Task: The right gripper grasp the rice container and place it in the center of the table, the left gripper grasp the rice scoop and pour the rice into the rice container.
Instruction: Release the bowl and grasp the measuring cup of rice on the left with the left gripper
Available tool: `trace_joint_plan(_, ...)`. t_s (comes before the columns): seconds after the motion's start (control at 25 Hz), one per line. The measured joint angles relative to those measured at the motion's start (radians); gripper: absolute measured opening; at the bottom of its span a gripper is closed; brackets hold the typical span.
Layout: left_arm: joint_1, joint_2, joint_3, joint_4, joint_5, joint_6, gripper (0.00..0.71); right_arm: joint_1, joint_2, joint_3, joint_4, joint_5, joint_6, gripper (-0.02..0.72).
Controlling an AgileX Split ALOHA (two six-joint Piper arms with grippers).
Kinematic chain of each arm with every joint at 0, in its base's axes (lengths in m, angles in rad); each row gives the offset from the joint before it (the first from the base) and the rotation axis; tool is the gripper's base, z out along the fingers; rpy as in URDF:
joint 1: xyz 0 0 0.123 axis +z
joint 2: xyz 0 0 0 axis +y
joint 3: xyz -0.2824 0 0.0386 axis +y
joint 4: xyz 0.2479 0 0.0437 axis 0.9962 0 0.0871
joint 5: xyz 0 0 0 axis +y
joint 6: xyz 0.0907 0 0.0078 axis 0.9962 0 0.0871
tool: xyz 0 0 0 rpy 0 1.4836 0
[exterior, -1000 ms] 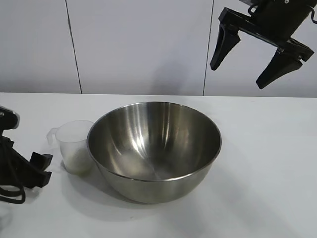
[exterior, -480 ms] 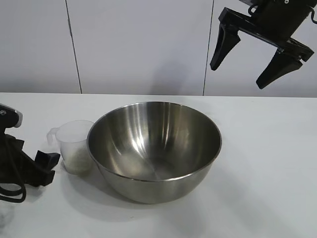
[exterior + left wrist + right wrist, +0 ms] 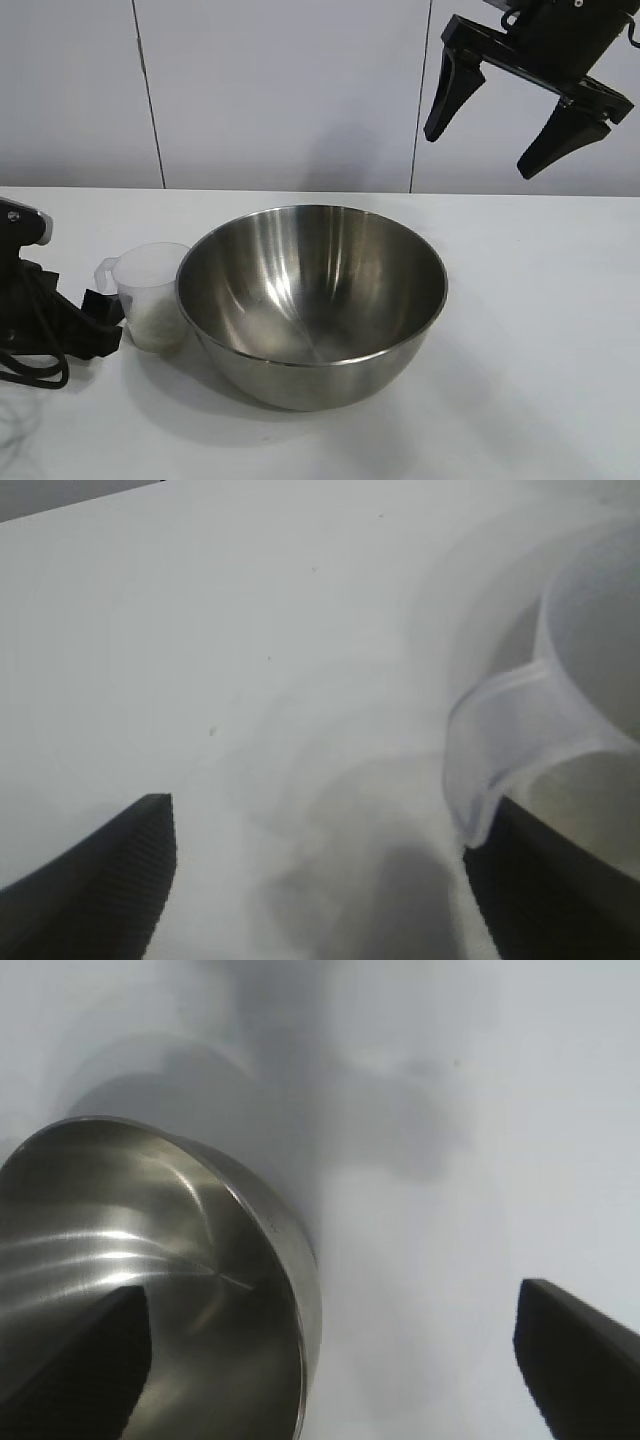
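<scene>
The rice container (image 3: 310, 300), a large shiny steel bowl, stands mid-table and holds no grains that I can see. Touching its left side is the rice scoop (image 3: 150, 290), a clear plastic cup with rice (image 3: 158, 322) in its bottom. My left gripper (image 3: 103, 320) sits low on the table just left of the scoop, open. In the left wrist view the scoop's handle (image 3: 500, 770) lies right beside one finger (image 3: 550, 900), and nothing is between the fingers. My right gripper (image 3: 482, 153) hangs open high above the bowl's right side. Its wrist view looks down on the bowl's rim (image 3: 300, 1280).
The white table (image 3: 540, 330) stretches bare to the right of the bowl and in front of it. A pale panelled wall (image 3: 280, 90) closes the back. Black cables (image 3: 30, 375) trail by the left arm.
The left gripper has slid right along the table and its fingers now reach the scoop's handle. The right gripper, the bowl and the scoop have not moved.
</scene>
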State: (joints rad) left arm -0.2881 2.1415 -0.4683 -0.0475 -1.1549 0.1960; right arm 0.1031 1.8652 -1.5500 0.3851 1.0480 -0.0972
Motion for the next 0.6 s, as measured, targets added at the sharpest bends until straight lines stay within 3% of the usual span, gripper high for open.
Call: trace_joint_plan(0.6, 0.0, -0.026, 0.0, 0.001, 0.002, -0.052, 0.57, 0.0, 0.0, 0.0, 0.0, -0.023, 0.0, 0.683)
